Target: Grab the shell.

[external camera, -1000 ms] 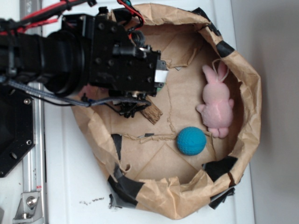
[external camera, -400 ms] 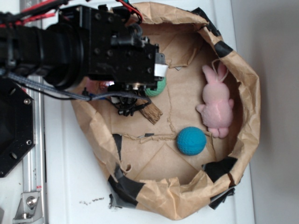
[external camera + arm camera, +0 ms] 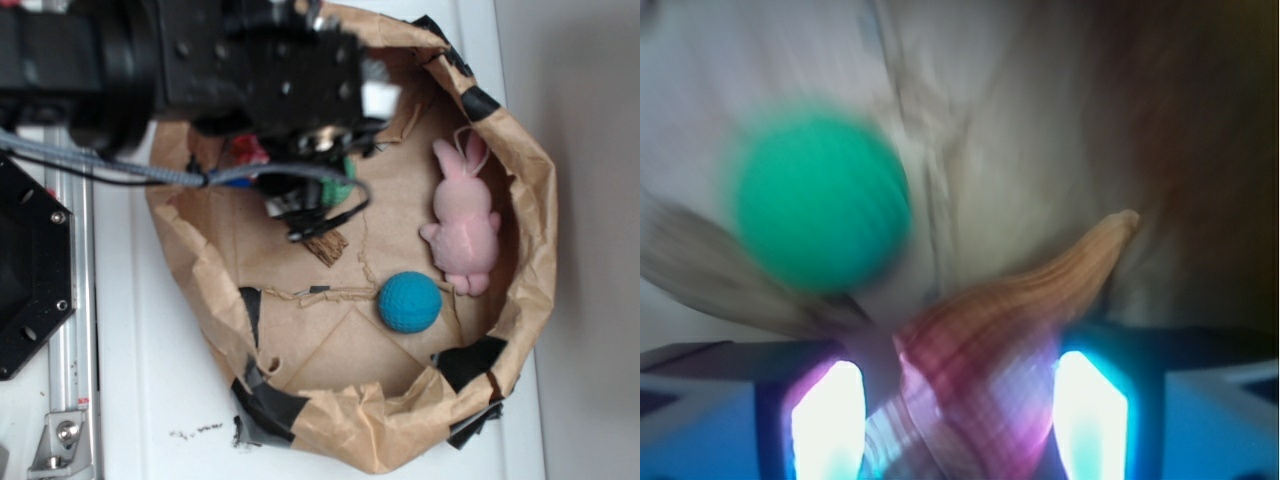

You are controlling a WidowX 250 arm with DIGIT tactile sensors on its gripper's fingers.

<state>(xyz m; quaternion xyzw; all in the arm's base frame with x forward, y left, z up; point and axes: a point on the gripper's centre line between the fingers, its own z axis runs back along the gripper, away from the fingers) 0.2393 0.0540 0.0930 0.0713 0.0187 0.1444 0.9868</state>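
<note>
In the wrist view the shell, orange-tan and ribbed with a long pointed tail, lies between my two glowing pads. My gripper is shut on its rounded end, and the tail points up and right. The shell stays fairly sharp while the background is smeared. Seen from the exterior view, my gripper hangs over the upper left of the paper bag, and the arm hides the shell.
A green ball lies just right of the shell, peeking out under the arm. The flat bark lies below the gripper. A blue ball and a pink plush bunny sit at the bag's right.
The arm has moved up and to the right over the bag, uncovering more of the floor beside the bark. Bark, blue ball and bunny have stayed put.
</note>
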